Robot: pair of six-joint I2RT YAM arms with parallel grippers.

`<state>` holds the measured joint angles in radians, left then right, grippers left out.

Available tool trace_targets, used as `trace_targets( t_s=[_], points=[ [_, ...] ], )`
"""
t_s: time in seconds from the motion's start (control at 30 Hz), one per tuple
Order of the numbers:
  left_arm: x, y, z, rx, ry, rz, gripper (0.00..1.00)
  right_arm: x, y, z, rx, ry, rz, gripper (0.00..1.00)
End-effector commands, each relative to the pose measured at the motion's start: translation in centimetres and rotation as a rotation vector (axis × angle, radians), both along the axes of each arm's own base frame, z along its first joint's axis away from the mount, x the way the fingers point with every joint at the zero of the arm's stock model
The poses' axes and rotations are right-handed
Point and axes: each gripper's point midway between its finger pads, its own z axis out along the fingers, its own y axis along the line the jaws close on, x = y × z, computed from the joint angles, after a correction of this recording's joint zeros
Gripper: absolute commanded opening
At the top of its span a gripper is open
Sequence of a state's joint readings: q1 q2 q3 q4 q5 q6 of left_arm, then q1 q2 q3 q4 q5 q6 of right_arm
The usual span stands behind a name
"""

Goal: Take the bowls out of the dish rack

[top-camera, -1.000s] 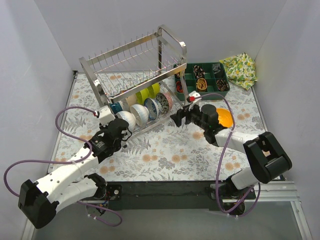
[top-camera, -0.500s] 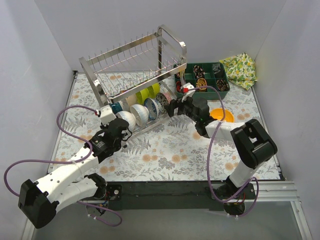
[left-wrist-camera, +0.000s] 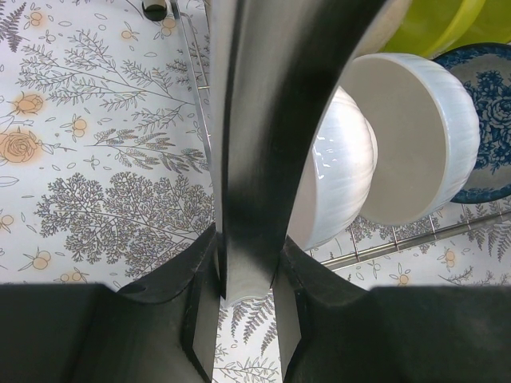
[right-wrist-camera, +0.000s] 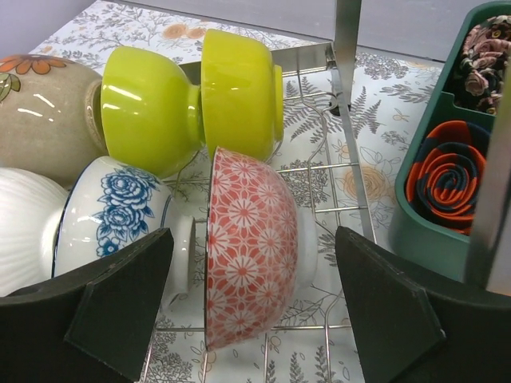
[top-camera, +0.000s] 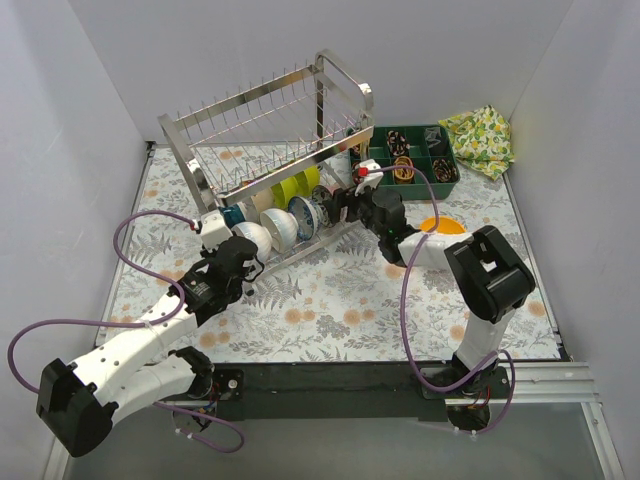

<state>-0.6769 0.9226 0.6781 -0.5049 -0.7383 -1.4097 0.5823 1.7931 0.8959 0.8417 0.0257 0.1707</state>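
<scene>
Bowls (top-camera: 281, 226) in dish rack (top-camera: 180, 152), left gripper (left-wrist-camera: 246, 297) clamped on dark bowl (left-wrist-camera: 263, 120), right gripper (right-wrist-camera: 254, 299) spread wide

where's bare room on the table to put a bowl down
Free: the middle of the floral cloth, between the dish rack and the near edge. Crowded: the rack's lower tier, and the far right by the green tray and orange bowl.

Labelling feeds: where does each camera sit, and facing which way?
Top: above and behind, looking down on the rack; both arms show.
Left wrist: on left arm, facing white bowls; its claw grips a dark bowl.
Right wrist: on right arm, facing a red bowl inside its open claw.
Both wrist views share the blue bowl.
</scene>
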Motion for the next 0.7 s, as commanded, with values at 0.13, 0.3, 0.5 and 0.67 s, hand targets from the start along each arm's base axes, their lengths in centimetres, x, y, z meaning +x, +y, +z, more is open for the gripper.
trace_targets(
  t_s=[0.13, 0.3, 0.5, 0.67],
  points=[
    [0.1, 0.0, 0.1, -0.013, 0.003, 0.01, 0.0, 1.3, 1.0, 0.4, 0.04, 0.023, -0.048, 0.9],
    [0.1, -0.1, 0.2, -0.019, -0.002, 0.008, 0.0, 1.9, 0.5, -0.7, 0.045, 0.074, -0.105, 0.9],
    [0.0, -0.2, 0.2, -0.018, 0.003, 0.002, 0.0, 2.4, 0.0, -1.5, 0.056, 0.122, -0.16, 0.9],
    [0.1, -0.2, 0.1, -0.018, 0.006, 0.0, 0.0, 2.7, -1.3, -2.2, 0.064, 0.173, -0.26, 0.91]
  ],
)
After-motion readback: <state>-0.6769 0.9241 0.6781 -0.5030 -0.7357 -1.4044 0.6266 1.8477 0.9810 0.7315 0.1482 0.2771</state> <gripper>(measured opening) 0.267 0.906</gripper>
